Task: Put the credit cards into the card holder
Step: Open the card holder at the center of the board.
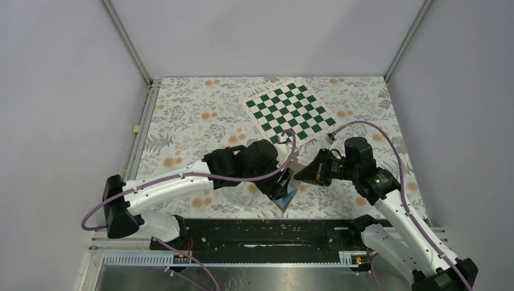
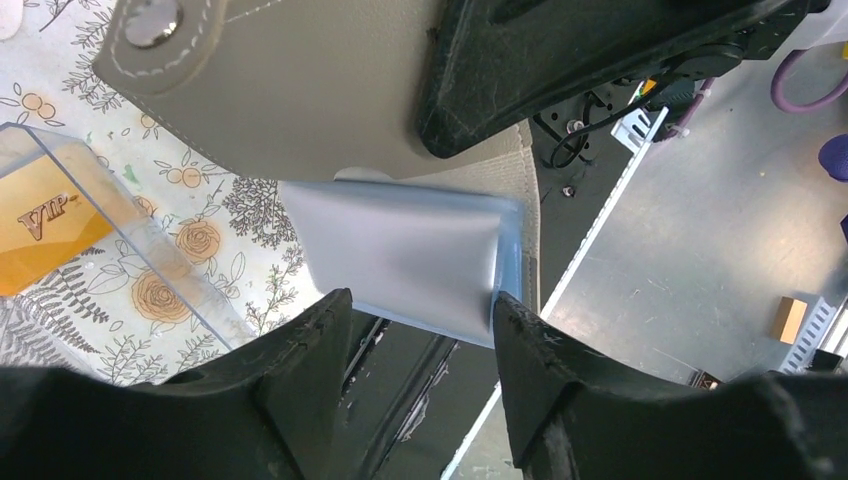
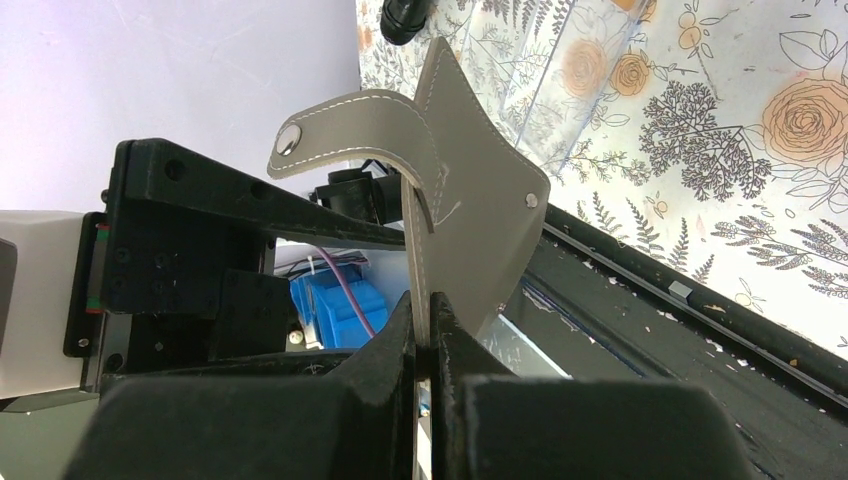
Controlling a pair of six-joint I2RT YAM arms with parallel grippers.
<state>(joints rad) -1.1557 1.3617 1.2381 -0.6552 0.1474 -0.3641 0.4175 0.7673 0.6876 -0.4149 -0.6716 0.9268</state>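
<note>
My right claw (image 3: 424, 365) was clamped on the edge of the card holder (image 3: 480, 200). My left claw (image 2: 425, 320) stood half open at its pale blue pocket. The table (image 1: 194, 115) was flowered and the walls (image 1: 60, 91) plain grey. The grey, white-stitched holder was just on my side of the chessboard (image 1: 290, 113).

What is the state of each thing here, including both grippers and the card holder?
card holder: unfastened, strap loose, held upright.
right gripper: shut on the card holder.
left gripper: open, fingers either side of the blue pocket.
credit card: lying in the clear tray.
chessboard: flat on the table.
</note>
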